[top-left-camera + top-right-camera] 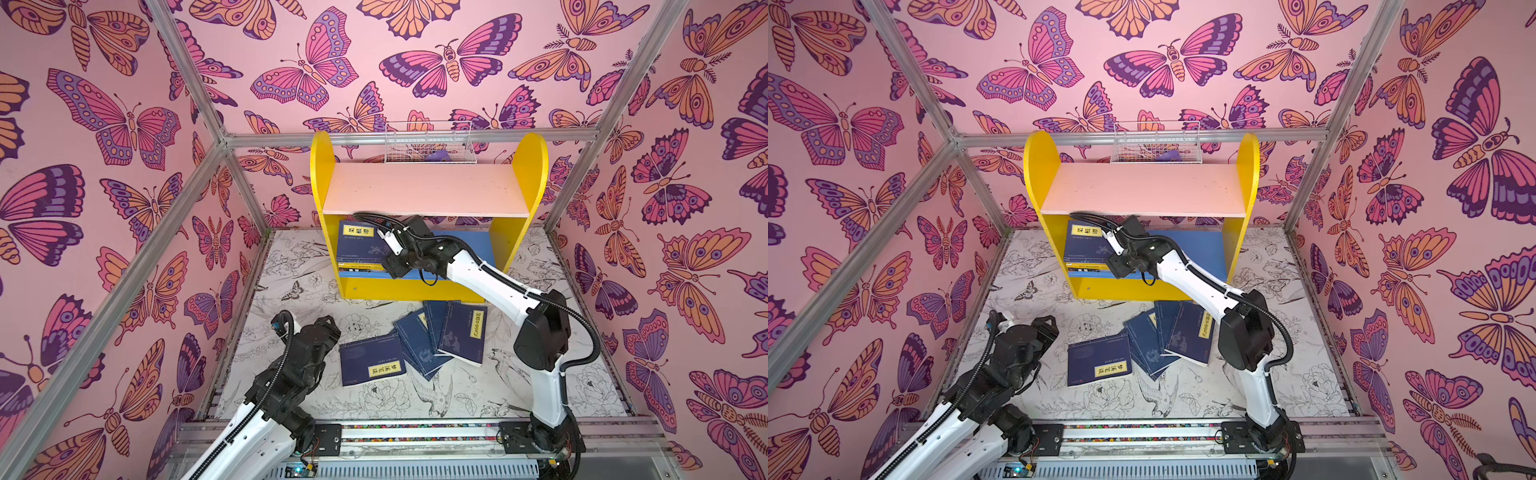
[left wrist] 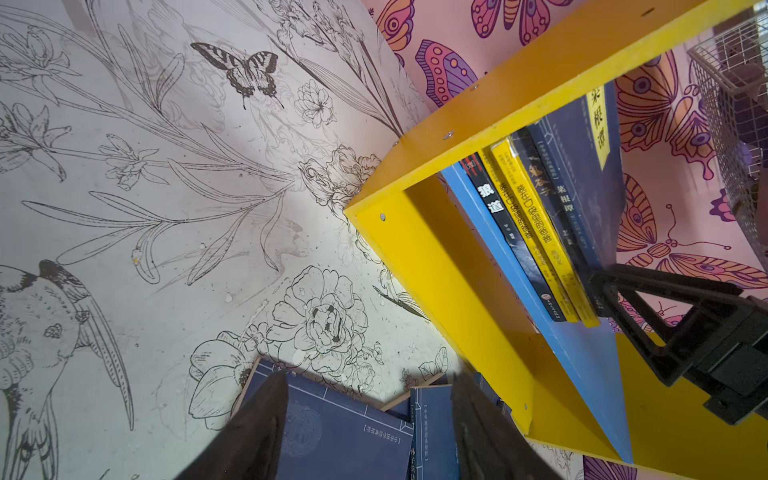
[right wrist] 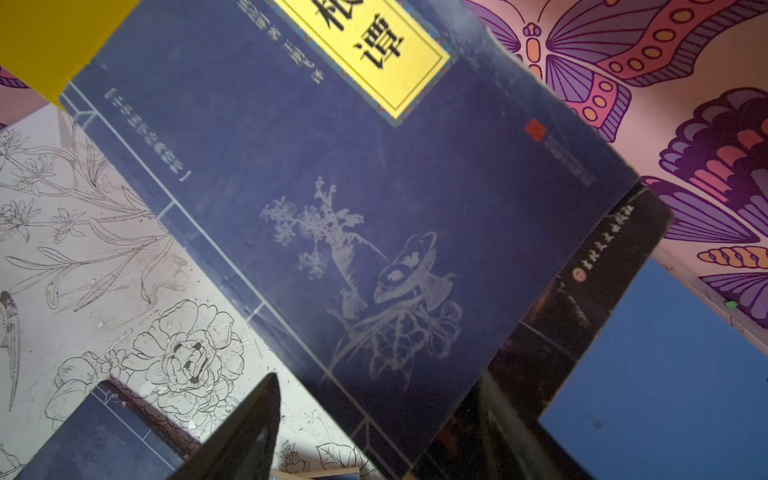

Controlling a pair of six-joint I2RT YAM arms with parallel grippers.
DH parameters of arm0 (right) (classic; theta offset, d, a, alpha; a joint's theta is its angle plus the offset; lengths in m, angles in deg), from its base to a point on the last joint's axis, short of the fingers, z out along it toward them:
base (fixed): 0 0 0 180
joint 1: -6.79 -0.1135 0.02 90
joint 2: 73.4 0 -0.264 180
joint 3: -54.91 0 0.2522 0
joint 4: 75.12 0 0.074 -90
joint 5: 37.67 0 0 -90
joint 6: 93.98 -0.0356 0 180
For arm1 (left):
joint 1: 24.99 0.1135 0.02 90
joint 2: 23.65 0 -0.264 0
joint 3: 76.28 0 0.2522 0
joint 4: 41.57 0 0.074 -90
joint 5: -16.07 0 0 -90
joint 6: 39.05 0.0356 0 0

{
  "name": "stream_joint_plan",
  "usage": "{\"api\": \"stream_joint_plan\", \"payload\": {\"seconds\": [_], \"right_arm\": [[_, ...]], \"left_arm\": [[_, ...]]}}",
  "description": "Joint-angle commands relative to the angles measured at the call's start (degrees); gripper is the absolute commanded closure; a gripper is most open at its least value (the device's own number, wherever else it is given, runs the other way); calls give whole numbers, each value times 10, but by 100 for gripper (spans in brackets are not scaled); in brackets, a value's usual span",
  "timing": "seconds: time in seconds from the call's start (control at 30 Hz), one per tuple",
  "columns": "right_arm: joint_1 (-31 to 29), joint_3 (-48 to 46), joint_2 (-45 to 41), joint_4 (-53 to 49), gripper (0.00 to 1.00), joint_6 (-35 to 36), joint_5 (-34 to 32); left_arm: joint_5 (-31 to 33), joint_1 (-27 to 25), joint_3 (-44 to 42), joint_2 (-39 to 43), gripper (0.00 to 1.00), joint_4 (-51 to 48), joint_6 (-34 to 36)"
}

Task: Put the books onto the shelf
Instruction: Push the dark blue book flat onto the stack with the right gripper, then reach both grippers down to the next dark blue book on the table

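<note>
My right gripper (image 1: pixel 395 243), jaws parted and empty, hovers just right of the navy book (image 1: pixel 357 245) topping the stack on the shelf's (image 1: pixel 519 245) blue lower board.

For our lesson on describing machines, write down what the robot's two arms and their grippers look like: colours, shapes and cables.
Both arms have white link shells with bulky black joint housings. A black corrugated cable runs along each, tied on in places. The left gripper and right gripper are black, with flat, tapered fingers; the side of one gripper shows as an open triangular frame in the left wrist view. Each arm rises from a black plate on a silver rail.
</note>
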Motion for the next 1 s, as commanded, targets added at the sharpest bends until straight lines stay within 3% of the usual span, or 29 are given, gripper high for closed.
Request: {"api": "stream_joint_plan", "payload": {"seconds": [0.0, 0.2, 0.57, 0.8, 0.97], "right_arm": [[7, 36, 13, 36, 25, -2, -5], [6, 38, 18, 47, 25, -15, -39], [5, 17, 1, 63, 25, -43, -25], [5, -91, -114, 108, 19, -64, -53], [6, -230, -241, 122, 18, -103, -84]], "left_arm": [[-5, 5, 7, 3, 35, 5, 8], [-5, 5, 2, 4, 35, 4, 2], [-9, 5, -1, 0, 35, 7, 6], [-29, 5, 7, -13, 34, 19, 51], [-98, 5, 0, -69, 34, 79, 121]]}}
